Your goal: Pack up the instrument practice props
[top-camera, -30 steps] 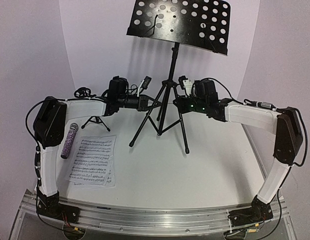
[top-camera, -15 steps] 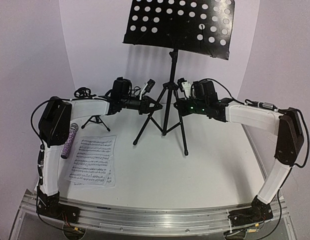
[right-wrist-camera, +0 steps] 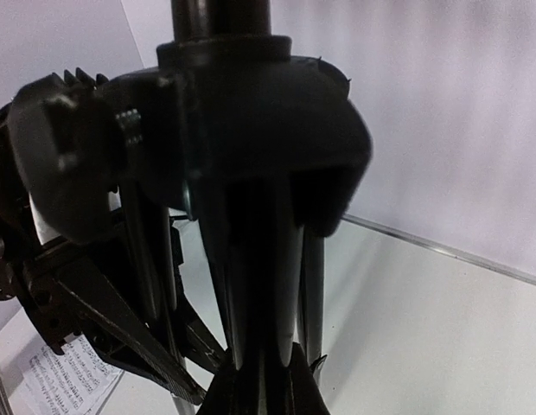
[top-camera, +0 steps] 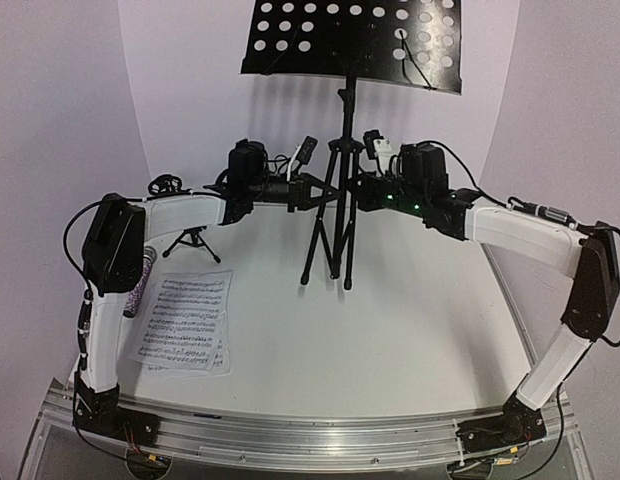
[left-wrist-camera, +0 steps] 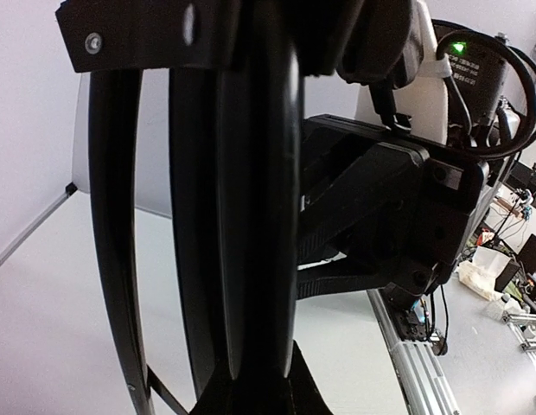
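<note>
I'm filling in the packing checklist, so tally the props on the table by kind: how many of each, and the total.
Stands: 2, the tall music stand and the small mic stand
Microphone: 1
Sheet music: 2 pages showing
Total: 5

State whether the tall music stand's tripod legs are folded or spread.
Mostly folded: the legs run close together, nearly parallel, in all views.

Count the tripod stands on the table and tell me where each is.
2. The tall music stand is at back centre; the small mic stand is back left, beyond the sheet music. No others show.
</note>
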